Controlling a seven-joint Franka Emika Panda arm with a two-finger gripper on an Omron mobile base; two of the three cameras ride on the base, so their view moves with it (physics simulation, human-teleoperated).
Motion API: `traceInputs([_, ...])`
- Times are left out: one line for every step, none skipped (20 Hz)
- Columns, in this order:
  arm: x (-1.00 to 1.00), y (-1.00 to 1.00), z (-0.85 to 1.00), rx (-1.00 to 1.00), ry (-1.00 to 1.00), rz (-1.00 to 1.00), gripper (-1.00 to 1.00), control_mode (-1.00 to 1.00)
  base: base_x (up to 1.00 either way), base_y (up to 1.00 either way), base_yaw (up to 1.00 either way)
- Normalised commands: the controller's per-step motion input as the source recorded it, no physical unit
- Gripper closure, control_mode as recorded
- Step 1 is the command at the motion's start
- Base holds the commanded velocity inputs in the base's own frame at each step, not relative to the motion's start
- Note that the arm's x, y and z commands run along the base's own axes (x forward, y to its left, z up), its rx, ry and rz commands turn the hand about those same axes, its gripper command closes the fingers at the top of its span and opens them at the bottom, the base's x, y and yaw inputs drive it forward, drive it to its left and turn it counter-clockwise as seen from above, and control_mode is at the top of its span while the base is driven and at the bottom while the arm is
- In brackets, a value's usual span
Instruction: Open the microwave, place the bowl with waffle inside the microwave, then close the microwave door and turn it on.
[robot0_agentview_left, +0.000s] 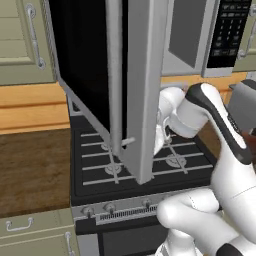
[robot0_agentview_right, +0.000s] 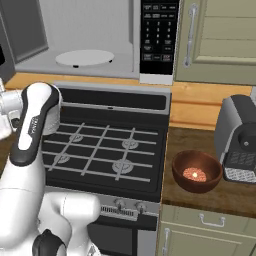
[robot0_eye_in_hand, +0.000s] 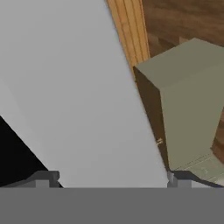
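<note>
Door (robot0_agentview_left: 135, 90) swung open over the stove; gripper (robot0_eye_in_hand: 109, 177) wide, empty, facing it. Bowl (robot0_agentview_right: 197, 171) sits far right on counter, needs long reach right.

Arm (robot0_agentview_left: 220, 125): seen in the left base view rising from the lower right, bent at a dark-striped elbow, with the forearm reaching left and away from the camera.

Same arm (robot0_agentview_right: 30, 130): seen in the right base view at the lower left, its upper link leaning up and right.

Gripper (robot0_eye_in_hand: 111, 179): its two dark fingertips (robot0_eye_in_hand: 43, 178) are set wide apart, with nothing held between them.
</note>
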Motion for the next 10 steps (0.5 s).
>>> traceInputs([-0.08,1.0,-0.09,0.0,-0.16,0.01,-1.0,-1.0,0.0,0.0,0.0])
traceInputs([-0.08,1.0,-0.14,0.0,-0.12,0.0,-1.0,-1.0,0.0,0.0,0.0])
traceInputs([-0.07,0.95,-0.12,0.0,-0.09,0.0,-1.0,-1.0,0.0,0.0,0.0])
traceInputs([-0.03,0.98,-0.18,0.0,-0.09,0.0,-1.0,-1.0,0.0,0.0,0.0])
traceInputs([0.0,0.95,-0.16,0.0,-0.1,0.0,-1.0,-1.0,0.0,0.0,0.0])
traceInputs([0.0,0.83,-0.1,0.0,-0.1,0.0,-1.0,-1.0,0.0,0.0,0.0])
traceInputs([0.0,0.74,-0.07,0.0,-0.09,0.0,-1.0,-1.0,0.0,0.0,0.0])
traceInputs([0.0,0.71,-0.07,0.0,-0.07,0.0,-1.0,-1.0,0.0,0.0,0.0])
traceInputs([0.0,0.62,-0.09,0.0,-0.06,-0.01,-1.0,-1.0,0.0,0.0,0.0])
traceInputs([0.0,0.56,-0.12,0.0,-0.08,-0.01,-1.0,-1.0,0.0,0.0,0.0])
